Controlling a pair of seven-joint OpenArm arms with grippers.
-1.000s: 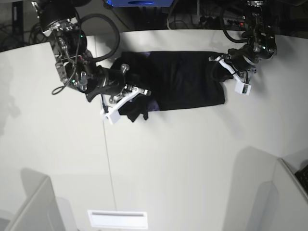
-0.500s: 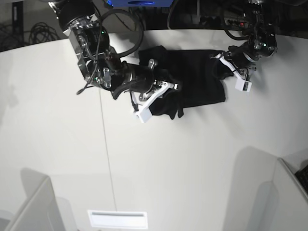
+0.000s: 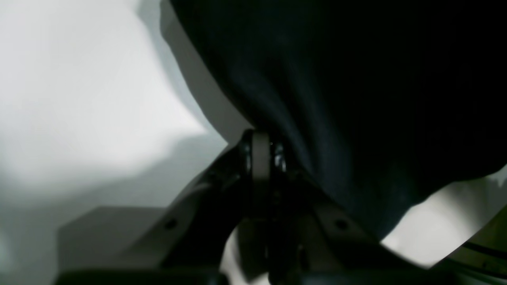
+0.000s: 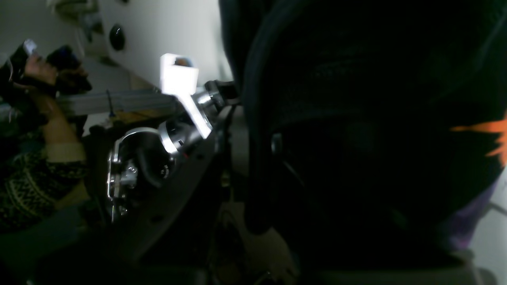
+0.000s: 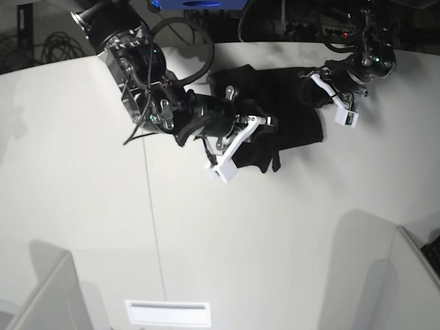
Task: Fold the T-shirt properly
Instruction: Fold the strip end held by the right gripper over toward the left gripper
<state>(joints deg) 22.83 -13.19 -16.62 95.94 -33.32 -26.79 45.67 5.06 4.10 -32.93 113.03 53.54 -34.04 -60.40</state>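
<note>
T-shirt (image 5: pixel 275 117) edge farther across, seemingly

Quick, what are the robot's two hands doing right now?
Left gripper: closed, pinching the T-shirt.
Right gripper: closed, holding the T-shirt's other end.

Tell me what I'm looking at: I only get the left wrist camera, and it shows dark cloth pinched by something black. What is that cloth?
Observer: In the base camera it is a black T-shirt on a white table. The left pincer grips one end of it.
Visitor: Is the other arm doing anything?
Observer: Yes. The right pincer holds the opposite end bunched up over the middle, with some cloth hanging below it.
Visitor: Is it plain black?
Observer: No. The right wrist camera shows an orange print and a purple patch on it.
</note>
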